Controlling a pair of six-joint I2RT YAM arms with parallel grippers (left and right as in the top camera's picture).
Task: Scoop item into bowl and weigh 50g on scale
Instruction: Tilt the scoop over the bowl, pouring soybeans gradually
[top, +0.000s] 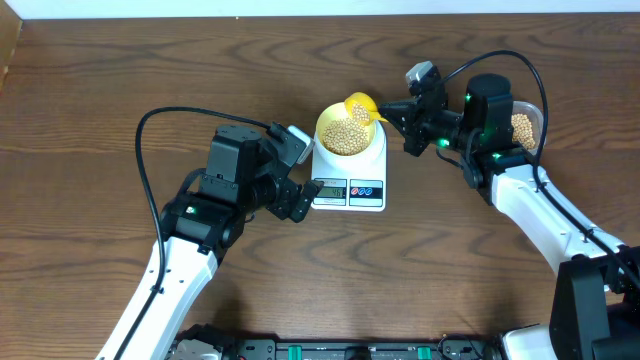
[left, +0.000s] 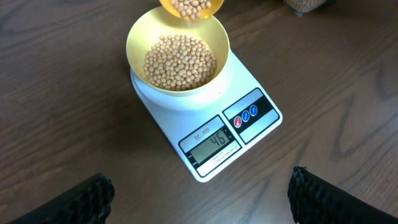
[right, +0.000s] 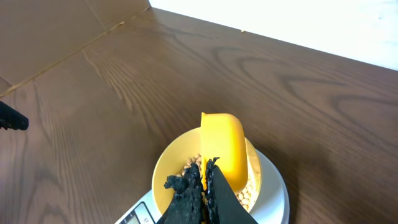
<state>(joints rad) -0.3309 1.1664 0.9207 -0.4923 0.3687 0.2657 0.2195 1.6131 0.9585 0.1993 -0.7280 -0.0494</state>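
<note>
— Pale-yellow small round bowl (left: 138, 37): where does it sit?
— On the round platform of the white rectangular digital kitchen scale (left: 249, 118), centred on it. The scale's display reads 46.
— And the small round tan beans (left: 180, 61)?
— Most lie heaped in the bowl, on the scale. More show in the bright yellow plastic scoop (right: 225, 146), which hangs tilted above the bowl's rim at the scale's far end, away from the display. Others fill a clear plastic tub (top: 538, 118), off to one side of the scale and partly hidden by the right arm.
— Who holds the scoop?
— The right gripper (right: 208, 171) is clenched on its handle, the black fingers pressed tight against it.
— The left gripper (left: 200, 196)?
— Released: jaws spread wide with nothing between them. It hovers near the display end of the scale and touches nothing.
— What lies under the scale?
— A dark brown wood-grain table (top: 100, 90).
</note>
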